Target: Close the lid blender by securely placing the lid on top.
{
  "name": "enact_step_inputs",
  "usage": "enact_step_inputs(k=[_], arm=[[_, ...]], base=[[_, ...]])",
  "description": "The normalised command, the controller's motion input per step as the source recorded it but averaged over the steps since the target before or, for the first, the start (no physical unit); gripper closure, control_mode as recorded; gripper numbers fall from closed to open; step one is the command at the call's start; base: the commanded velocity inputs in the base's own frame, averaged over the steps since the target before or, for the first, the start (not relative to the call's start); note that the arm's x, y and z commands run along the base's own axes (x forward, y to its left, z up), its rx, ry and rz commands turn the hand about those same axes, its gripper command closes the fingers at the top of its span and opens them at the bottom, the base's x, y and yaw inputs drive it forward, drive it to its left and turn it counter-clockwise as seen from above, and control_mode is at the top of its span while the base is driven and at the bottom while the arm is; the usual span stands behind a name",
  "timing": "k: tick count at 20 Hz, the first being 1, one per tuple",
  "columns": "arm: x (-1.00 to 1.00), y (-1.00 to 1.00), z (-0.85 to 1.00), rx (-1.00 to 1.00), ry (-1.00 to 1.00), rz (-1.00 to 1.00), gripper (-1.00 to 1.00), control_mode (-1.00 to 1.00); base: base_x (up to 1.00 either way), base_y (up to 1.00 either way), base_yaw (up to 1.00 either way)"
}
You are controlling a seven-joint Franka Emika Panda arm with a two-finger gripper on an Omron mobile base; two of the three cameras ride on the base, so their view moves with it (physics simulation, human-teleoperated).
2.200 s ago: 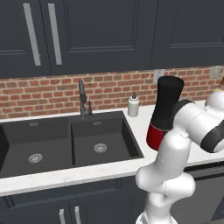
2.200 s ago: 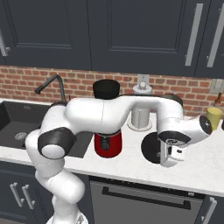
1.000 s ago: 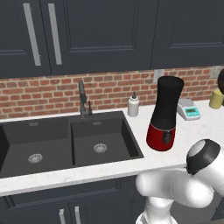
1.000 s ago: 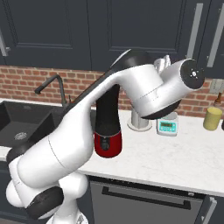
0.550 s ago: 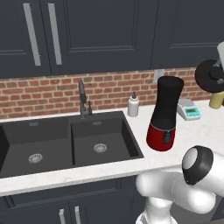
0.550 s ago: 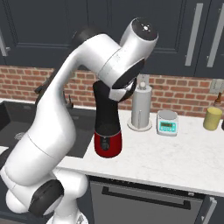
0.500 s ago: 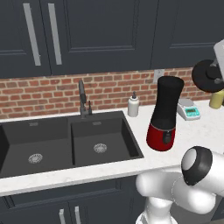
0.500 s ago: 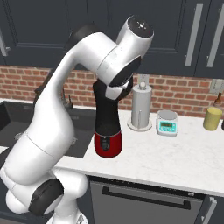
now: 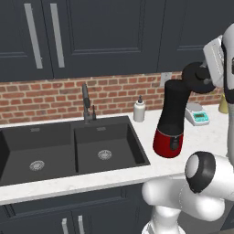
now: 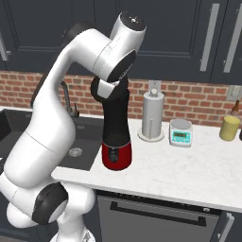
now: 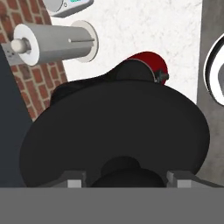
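Black is the lid (image 9: 197, 78), a flat round disc, and the claw (image 11: 124, 175) is clenched on its small knob and holds it up in the air; from the left side I see the lid near the top of the blender (image 9: 172, 119), a little to the side and tilted, not flat; whether it already touches the rim I cannot tell. From the hand camera the disc covers most of the jar, and the red base (image 11: 146, 63) looks out beyond its edge, so the lid seems not yet centred. The blender stands on the white tabletop (image 10: 198, 170) beside the sink (image 9: 68, 148). I judge the picking up is done; what is left is to centre the lid over the jar, bring it level, press it down and let go.
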Motion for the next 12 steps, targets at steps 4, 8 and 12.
enact_step_inputs(k=[4, 8, 12], arm=[[0.18, 0.00, -0.03, 0.00, 0.00, 0.00, 1.00, -1.00], [0.37, 0.00, 0.00, 0.02, 0.07, -0.03, 1.00, -1.00], [0.31, 0.01, -0.03, 0.05, 0.07, -0.05, 1.00, -1.00]], base=[[0.00, 0.00, 0.00], [0.00, 0.00, 0.00], [0.00, 0.00, 0.00]])
